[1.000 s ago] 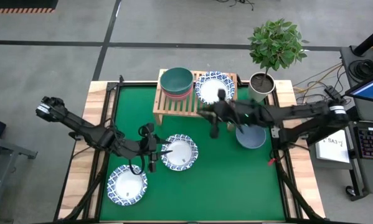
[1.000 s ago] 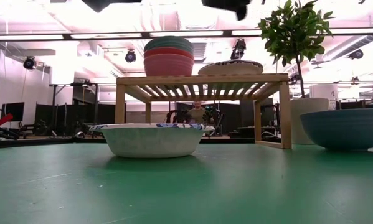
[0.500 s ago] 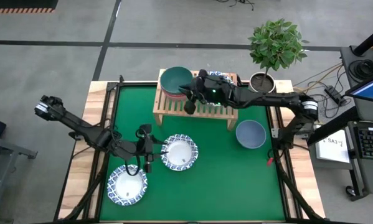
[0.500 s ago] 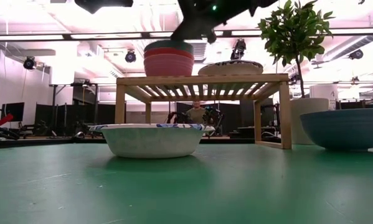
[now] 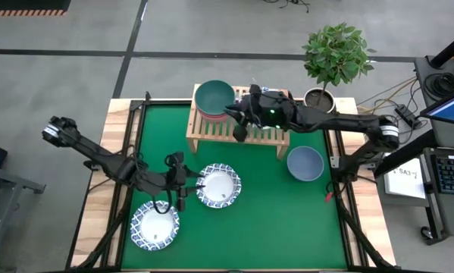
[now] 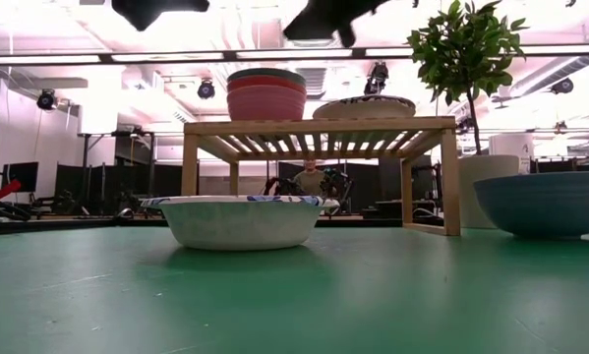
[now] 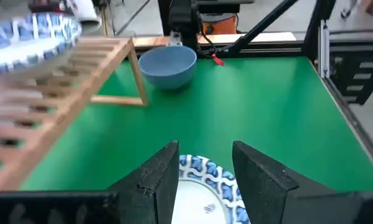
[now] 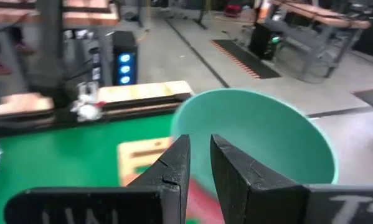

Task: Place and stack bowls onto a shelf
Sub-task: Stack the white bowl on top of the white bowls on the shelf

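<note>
Green counter, wood-edged, seen from overhead; workshop floor beyond.

Nearest the front edge: one white patterned bowl at the left corner. Just behind and to its right, a second white patterned bowl, upright on the mat; it also shows in the low view.

Left gripper hovers well above that second bowl's left rim. In the left wrist view its jaws stand apart, the blue-printed rim beyond them, not yet closed on it. Judged: a rim pick is being lined up. The bowl lies straight ahead of these jaws, and the left arm is clearly the nearer one to it.

Mid counter, right side: blue bowl, free-standing, well apart from both grippers.

Farther back: the shelf, long axis running left to right. On its left end a stack of deep bowls, teal on top, with red and pink below. A white patterned bowl rests beside the stack, toward the right.

Right gripper hangs above the shelf, just right of the stack. Jaws narrow, nothing between them in the right wrist view; teal bowl directly beyond.

Behind the shelf's right end: potted plant.
</note>
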`<state>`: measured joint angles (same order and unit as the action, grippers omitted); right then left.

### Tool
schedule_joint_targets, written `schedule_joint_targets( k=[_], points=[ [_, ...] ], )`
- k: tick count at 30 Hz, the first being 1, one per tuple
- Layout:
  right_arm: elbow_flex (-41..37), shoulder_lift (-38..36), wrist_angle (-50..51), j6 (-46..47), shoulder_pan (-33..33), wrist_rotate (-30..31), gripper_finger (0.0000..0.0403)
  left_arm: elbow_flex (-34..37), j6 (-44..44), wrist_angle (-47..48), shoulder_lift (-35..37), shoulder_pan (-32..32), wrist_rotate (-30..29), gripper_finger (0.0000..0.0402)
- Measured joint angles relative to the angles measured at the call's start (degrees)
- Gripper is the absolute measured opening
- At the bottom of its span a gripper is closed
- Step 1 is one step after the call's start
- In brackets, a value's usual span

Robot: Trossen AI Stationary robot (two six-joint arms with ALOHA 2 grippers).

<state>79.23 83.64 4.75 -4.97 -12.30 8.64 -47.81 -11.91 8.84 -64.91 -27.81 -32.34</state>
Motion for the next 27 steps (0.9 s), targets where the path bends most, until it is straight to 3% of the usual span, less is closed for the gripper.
schedule_joint_targets(
  k=[12,22,27],
  points=[
    [-12.3,-16.5,12.5,2.1,15.9,-1.6,0.0053,0.7,-19.6,-2.1,-12.0,-2.0,2.1,0.0133],
    [-30.7,-31.5,9.1,8.3,27.8,-1.1,0.0053,-4.5,-18.1,-4.5,-24.7,-2.0,9.1,0.0133],
    [-38.1,-36.7,3.3,9.9,29.6,-1.1,0.0053,-10.8,-16.2,3.2,-31.5,-1.9,10.6,0.0133]
  ],
)
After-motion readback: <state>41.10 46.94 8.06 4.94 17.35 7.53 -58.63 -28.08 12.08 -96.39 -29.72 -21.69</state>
